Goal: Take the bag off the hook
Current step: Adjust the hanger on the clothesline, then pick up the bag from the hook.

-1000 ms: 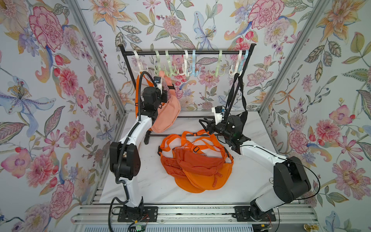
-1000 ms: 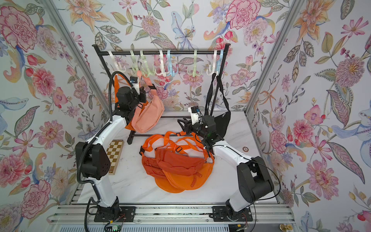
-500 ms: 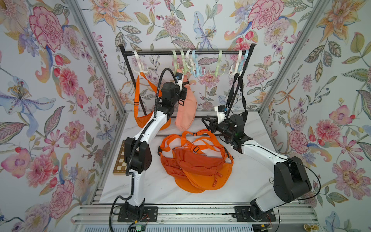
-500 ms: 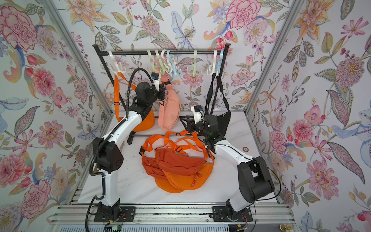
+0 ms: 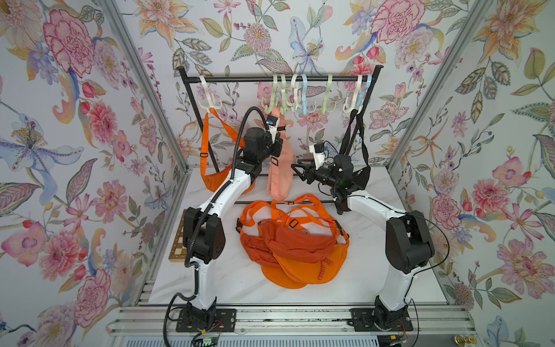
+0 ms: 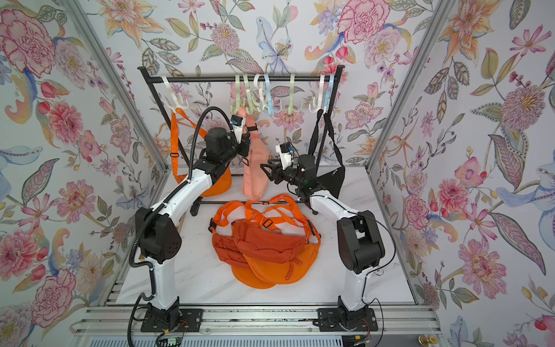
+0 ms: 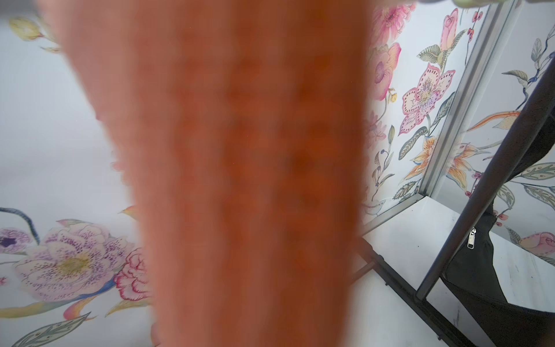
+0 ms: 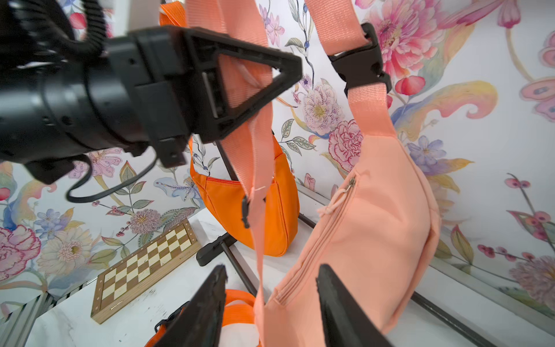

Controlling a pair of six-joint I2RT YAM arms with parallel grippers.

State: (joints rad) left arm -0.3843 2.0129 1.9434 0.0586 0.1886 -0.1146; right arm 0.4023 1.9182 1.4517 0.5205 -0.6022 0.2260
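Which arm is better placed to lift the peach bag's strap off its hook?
Left. The left end effector is shut on the peach bag's strap below the hook; the right end effector is open, beside the bag's body.

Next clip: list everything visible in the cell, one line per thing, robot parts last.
peach fabric sling bag: one, peach, hanging mid-rack at a green hook.
orange fabric sling bag: one, orange, hanging from the leftmost white hook.
black fabric sling bag: one, black, hanging from a white hook near the rack's right end.
pile of orange bags: at least two, orange and darker orange, table centre.
plastic hooks: eight, white, green and blue, on the rail.
black metal rack: one, black, back of the table.
wooden chessboard: one, brown and cream, table's left edge.
white tabletop: one, white.
left tool: shut on the peach bag's strap.
right tool: open, at the peach bag's lower end.
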